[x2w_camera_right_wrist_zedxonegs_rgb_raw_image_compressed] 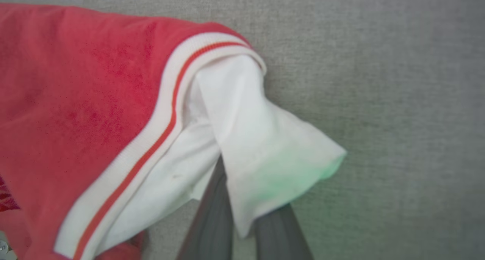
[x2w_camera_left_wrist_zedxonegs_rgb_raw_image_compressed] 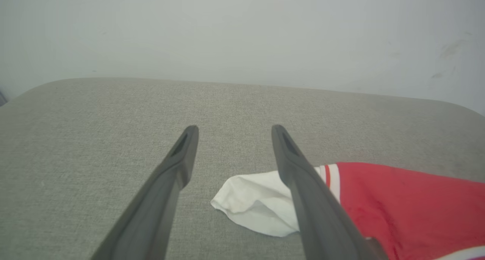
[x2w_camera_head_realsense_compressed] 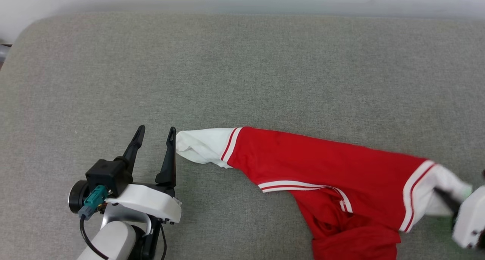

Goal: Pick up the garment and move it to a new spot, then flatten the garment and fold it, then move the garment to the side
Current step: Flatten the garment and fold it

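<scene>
Jaws first: the left gripper [x2w_camera_head_realsense_compressed: 156, 131] is spread wide with nothing in it, and its inner finger sits just beside the tip of one white sleeve [x2w_camera_head_realsense_compressed: 201, 144]. I can't tell if it's actually touching. The right gripper [x2w_camera_head_realsense_compressed: 445, 199] looks pinched shut on the other white sleeve [x2w_camera_right_wrist_zedxonegs_rgb_raw_image_compressed: 265, 146], but its tips are buried under the cloth, so I can't see how deep the bite is.

The garment [x2w_camera_head_realsense_compressed: 333, 165] lies strung out sleeve to sleeve across the near part of the grey cushion [x2w_camera_head_realsense_compressed: 242, 70], with its red body bunched toward the bottom edge.

My worry is that only one end is held. If the right side pulls now, I'd guess the shirt drags and twists instead of spreading. That pinch seems to be on the sleeve end only, so it could slip out. The left could also close on a single layer, or just skim the cushion.

Texture-wise, it's limp jersey knit with firmer striped trim. The cushion is coarse weave with rounded corners, probably grippy enough to hold the cloth back. The fingers are long, dark and tapered.
</scene>
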